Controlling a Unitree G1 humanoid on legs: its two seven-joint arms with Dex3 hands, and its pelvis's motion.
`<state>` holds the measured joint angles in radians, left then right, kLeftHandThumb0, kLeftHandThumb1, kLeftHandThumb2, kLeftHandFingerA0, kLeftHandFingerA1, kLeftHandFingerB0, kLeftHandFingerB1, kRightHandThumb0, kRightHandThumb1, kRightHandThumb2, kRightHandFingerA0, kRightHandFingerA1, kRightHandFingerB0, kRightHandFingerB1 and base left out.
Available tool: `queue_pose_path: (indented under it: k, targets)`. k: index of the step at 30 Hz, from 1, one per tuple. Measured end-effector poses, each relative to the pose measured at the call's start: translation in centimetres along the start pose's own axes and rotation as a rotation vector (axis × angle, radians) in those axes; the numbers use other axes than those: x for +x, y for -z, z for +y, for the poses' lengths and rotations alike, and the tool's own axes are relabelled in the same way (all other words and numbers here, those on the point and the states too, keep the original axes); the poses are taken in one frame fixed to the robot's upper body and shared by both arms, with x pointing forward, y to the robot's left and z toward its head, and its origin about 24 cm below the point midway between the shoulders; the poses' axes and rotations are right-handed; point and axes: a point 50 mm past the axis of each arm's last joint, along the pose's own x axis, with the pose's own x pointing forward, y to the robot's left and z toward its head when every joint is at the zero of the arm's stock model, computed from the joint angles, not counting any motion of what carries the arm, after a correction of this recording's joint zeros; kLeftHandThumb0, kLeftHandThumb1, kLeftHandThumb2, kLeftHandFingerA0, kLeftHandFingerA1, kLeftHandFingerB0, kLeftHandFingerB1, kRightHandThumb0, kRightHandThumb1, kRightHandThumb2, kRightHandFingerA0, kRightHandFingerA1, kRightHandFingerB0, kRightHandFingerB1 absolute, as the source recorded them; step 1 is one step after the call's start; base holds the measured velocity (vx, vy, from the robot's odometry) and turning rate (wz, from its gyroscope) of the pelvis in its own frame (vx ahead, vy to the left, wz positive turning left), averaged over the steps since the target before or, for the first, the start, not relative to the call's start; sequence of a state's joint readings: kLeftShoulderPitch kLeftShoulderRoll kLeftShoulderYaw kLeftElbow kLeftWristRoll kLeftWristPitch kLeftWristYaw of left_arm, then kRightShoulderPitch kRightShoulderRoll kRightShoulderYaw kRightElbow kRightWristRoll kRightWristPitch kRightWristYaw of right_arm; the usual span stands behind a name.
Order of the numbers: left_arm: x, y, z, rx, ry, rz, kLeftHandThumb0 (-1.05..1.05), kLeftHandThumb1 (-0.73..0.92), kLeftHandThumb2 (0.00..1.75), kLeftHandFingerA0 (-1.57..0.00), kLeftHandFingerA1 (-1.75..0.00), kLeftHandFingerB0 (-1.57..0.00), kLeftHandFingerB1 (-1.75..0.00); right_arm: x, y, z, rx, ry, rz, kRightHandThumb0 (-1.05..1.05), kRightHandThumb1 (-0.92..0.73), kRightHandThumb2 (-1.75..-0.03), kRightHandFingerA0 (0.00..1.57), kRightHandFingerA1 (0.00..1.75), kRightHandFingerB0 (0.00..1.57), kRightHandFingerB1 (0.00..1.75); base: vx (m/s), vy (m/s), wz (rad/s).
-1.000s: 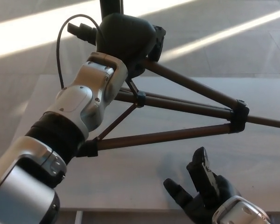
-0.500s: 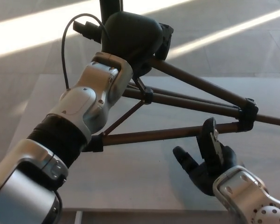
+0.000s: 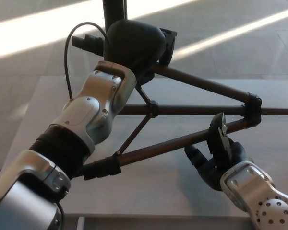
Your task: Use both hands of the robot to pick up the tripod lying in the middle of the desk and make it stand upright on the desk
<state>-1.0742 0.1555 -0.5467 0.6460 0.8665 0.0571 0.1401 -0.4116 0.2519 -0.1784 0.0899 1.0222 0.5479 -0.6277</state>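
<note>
Tripod (image 3: pixel 192 108), gripped at upper centre by the left robot hand (image 3: pixel 134 45), could tip: the open right robot hand (image 3: pixel 216 153) only touches its leg.

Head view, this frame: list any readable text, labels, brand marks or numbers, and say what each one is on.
None. No word, number or logo can be read on the tripod, the left hand, the right hand or the desk.

Left hand (image 3: pixel 134 45) grips the tripod (image 3: pixel 192 110); right hand (image 3: pixel 216 153) touches a leg.
</note>
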Motion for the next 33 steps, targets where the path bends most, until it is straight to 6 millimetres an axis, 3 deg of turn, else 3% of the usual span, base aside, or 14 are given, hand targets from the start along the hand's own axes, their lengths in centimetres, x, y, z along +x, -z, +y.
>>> queue_pose_path:
  k: [5,9,10,11,12,14,19,23,24,25,26,28,31,33]
  targets:
    - [-0.1,0.0,-0.2,0.005,0.006,-0.003,-0.17,0.58,0.88,-0.92,-1.62,-0.82,-1.18,0.4,0.6,-0.6,-0.006,-0.001,0.021,-0.85,-0.55,-0.87,0.00,0.16,0.00,0.05,0.00,0.000,0.00]
    - [-0.2,0.0,-0.3,0.002,0.007,-0.002,-0.20,0.59,0.94,-0.89,-1.72,-0.78,-1.34,0.8,1.1,-1.1,-0.012,0.001,0.042,-0.91,-0.53,-0.83,0.00,0.12,0.00,0.00,0.00,0.000,0.00]
    - [-0.2,0.0,-0.3,0.001,0.006,-0.002,-0.20,0.60,0.94,-0.90,-1.73,-0.78,-1.37,1.0,1.2,-1.2,-0.012,0.001,0.049,-0.70,-0.62,-0.59,0.00,0.00,0.00,0.00,0.00,0.000,0.00]
    - [-0.2,0.0,-0.3,0.000,0.006,-0.003,-0.20,0.60,0.94,-0.90,-1.73,-0.78,-1.37,1.1,1.3,-1.4,-0.010,-0.002,0.055,-0.70,-0.62,-0.59,0.00,0.00,0.00,0.00,0.00,0.000,0.00]
    - [-0.2,-0.1,-0.3,-0.002,0.006,-0.006,-0.20,0.59,0.92,-0.92,-1.69,-0.80,-1.32,1.1,1.3,-1.4,-0.005,-0.010,0.057,-0.97,-0.53,-0.80,0.00,0.02,0.00,0.00,0.00,0.000,0.00]
    - [-0.2,-0.2,-0.4,-0.004,0.008,-0.010,-0.20,0.60,0.89,-0.93,-1.67,-0.81,-1.27,1.4,1.1,-1.5,0.006,-0.022,0.066,-0.75,-0.46,-0.76,0.02,0.22,0.00,0.00,0.00,0.000,0.00]
    - [-0.1,-0.3,-0.4,-0.007,0.009,-0.013,-0.21,0.61,0.91,-0.91,-1.72,-0.78,-1.35,2.1,0.6,-1.4,0.019,-0.038,0.095,-0.77,-0.47,-0.76,0.08,0.55,0.00,0.00,0.00,0.000,0.00]
    - [-0.1,-0.4,-0.4,-0.006,0.006,-0.012,-0.20,0.60,0.92,-0.91,-1.75,-0.77,-1.38,2.7,0.1,-1.1,0.018,-0.043,0.095,-0.62,-0.62,-0.58,0.00,0.54,0.00,0.07,0.00,0.000,0.00]
    - [-0.1,-0.3,-0.4,-0.006,0.005,-0.011,-0.21,0.62,0.89,-0.90,-1.75,-0.76,-1.40,2.8,0.0,-0.9,0.016,-0.046,0.093,-0.66,-0.52,-0.80,0.00,0.48,0.00,0.04,0.00,0.000,0.00]
    - [-0.1,-0.3,-0.3,-0.005,0.002,-0.009,-0.21,0.62,0.89,-0.90,-1.75,-0.76,-1.40,3.0,-0.2,-0.7,0.012,-0.049,0.091,-0.66,-0.52,-0.80,0.00,0.48,0.00,0.04,0.00,0.000,0.00]
    - [-0.1,-0.2,-0.3,-0.005,0.000,-0.007,-0.21,0.62,0.91,-0.89,-1.75,-0.73,-1.43,3.1,-0.4,-0.5,0.006,-0.051,0.087,-0.57,-0.66,-0.59,0.05,0.64,0.00,0.11,0.00,0.000,0.00]
    - [-0.1,-0.1,-0.1,0.000,-0.006,-0.004,-0.21,0.62,0.91,-0.89,-1.75,-0.73,-1.43,3.3,-0.9,-0.1,-0.010,-0.055,0.081,-0.57,-0.66,-0.59,0.05,0.64,0.00,0.11,0.00,0.000,0.00]
    - [-0.1,0.0,0.0,0.009,-0.014,0.000,-0.22,0.61,0.87,-0.91,-1.62,-0.82,-1.15,3.6,-1.6,0.4,-0.038,-0.060,0.064,-0.38,-0.80,-0.64,0.25,0.63,0.10,0.33,0.00,0.000,0.00]
    - [-0.1,0.2,0.2,0.011,-0.020,0.006,-0.16,0.60,0.84,-0.95,-1.67,-0.79,-1.24,3.7,-2.0,0.9,-0.061,-0.061,0.039,-0.31,-0.86,-0.66,0.51,0.67,0.37,0.47,0.00,0.000,0.00]
